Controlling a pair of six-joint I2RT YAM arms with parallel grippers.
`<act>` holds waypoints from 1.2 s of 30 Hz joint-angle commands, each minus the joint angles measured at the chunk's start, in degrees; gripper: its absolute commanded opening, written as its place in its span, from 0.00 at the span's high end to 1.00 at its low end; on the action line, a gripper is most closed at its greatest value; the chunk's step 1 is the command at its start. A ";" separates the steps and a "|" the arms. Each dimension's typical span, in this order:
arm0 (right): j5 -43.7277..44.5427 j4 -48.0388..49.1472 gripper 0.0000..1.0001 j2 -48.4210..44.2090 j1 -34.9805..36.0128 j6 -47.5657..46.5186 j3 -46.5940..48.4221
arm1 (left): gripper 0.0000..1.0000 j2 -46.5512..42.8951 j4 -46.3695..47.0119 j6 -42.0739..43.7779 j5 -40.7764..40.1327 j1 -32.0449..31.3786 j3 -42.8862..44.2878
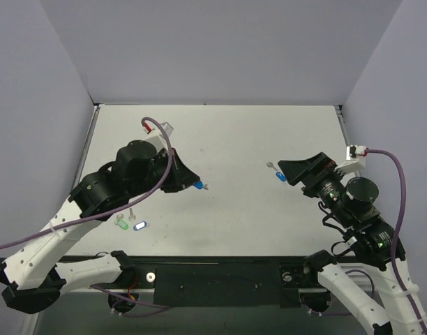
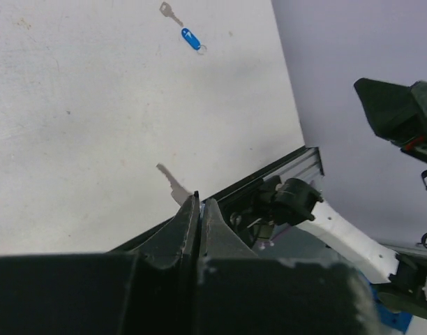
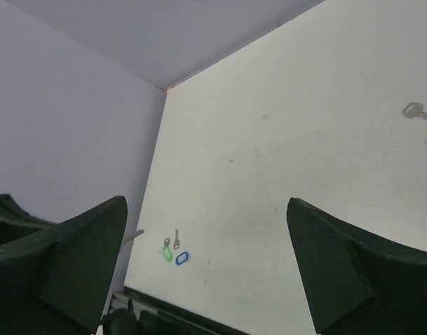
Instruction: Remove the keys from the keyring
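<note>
Top view: left hand (image 1: 192, 183) sits left of the bench (image 1: 234, 132) centre, clenched on a blue-capped key (image 1: 199, 185), silver tip poking out to the right. The left wrist view confirms the grip. Both fingers (image 2: 217, 223) are pressed together and the key's blade (image 2: 173, 183) sticks out past their tips over the bench. The blue cap is hidden there.

Right hand (image 1: 287, 169) is near the right edge, mid-depth. The right wrist view shows it released, its 2 prongs (image 3: 74, 258) spread wide with nothing between them. Just beside its tips in the top view, a second blue key (image 1: 279, 176) and a bare silver key (image 1: 271, 166) lie close together on the bench.

Only the left wrist view shows a tiny metal loop (image 2: 201, 49) at that second blue key's end. Cannot tell whether the silver key hangs on it.

Toward the near-left corner, well apart from both hands, lie a green-capped key (image 1: 120, 225), a blue-and-white key (image 1: 139, 225) and a small silver key (image 1: 132, 211). The right wrist view catches these 3 too.
</note>
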 commanded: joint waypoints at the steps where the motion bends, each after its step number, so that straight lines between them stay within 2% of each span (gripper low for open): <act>1: 0.07 -4.30 0.07 4.93 10.10 0.81 8.03 | 1.00 -3.48 0.54 -13.57 -2.69 -0.18 -0.80; 4: 7.24 -6.77 0.07 9.42 19.26 -0.51 14.09 | 1.00 -5.41 0.10 -18.23 -3.57 -0.36 -0.54; 6: 12.17 -6.34 0.07 12.76 31.35 -3.23 16.56 | 1.00 -6.47 -1.13 -20.69 -5.06 -0.27 0.16; 8: 15.35 -3.27 0.07 15.66 39.62 -7.71 17.97 | 1.00 -7.17 -2.62 -23.06 -6.47 -0.27 1.13; 10: 18.69 -2.12 0.06 19.09 45.88 -12.28 19.99 | 1.00 -7.79 -3.15 -24.65 -6.30 -0.27 2.09; 14: 17.83 1.83 0.06 24.10 53.19 -18.88 22.11 | 1.00 -9.11 -3.77 -28.87 -5.24 -0.27 2.37; 20: 17.74 17.63 0.06 21.91 55.14 -21.78 14.56 | 1.00 -13.06 -1.75 -34.58 -6.21 -0.36 -0.27; 26: 18.62 27.04 0.09 19.71 55.14 -24.68 8.31 | 1.00 -12.80 -4.92 -39.34 -5.87 -0.27 0.78; 36: 8.35 40.49 0.18 19.63 54.18 -29.17 1.72 | 1.00 -13.51 3.08 -45.58 -1.47 -0.36 -1.68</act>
